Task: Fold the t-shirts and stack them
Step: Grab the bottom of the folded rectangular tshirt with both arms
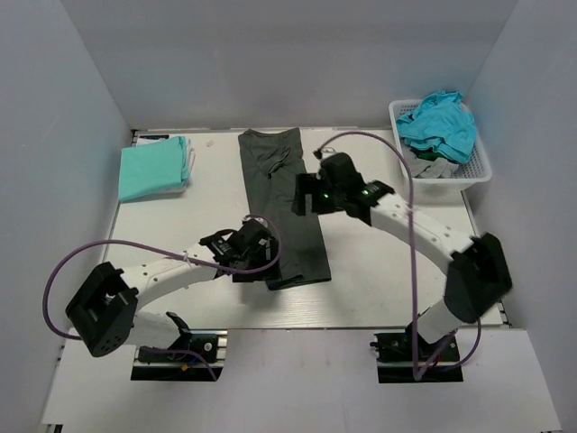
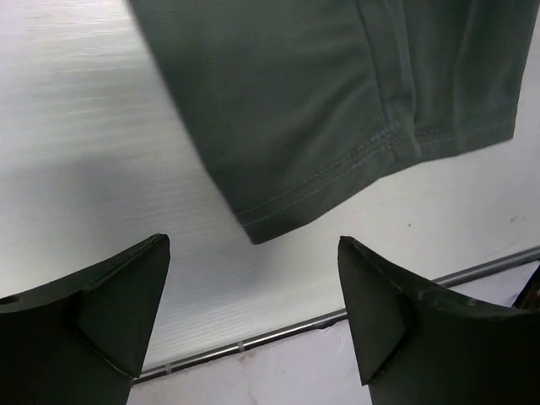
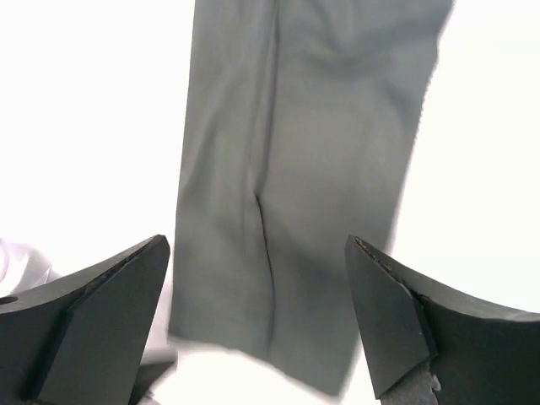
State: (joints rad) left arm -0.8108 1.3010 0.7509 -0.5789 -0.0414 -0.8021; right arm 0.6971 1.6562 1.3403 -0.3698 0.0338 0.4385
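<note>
charcoal t-shirt [image 1: 281, 203] lies folded into a long strip. left gripper [image 2: 253, 243] hovers just short of its near left corner, jaws wide, empty. right gripper [image 3: 255, 241] hovers above its middle, likewise spread and empty. mint-green shirt [image 1: 153, 167] sits folded well left of it. we'd pinch every hem layer, then fold evenly toward the collar end.

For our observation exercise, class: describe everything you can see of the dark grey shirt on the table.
The dark grey shirt looks like soft knit cloth with a stitched hem. It is folded lengthwise into a long narrow strip, slightly wrinkled. It lies flat on the white table, running from the far edge toward the near side. The left gripper hovers open at its near corner and the right gripper is open above it. Neither grips it.
</note>
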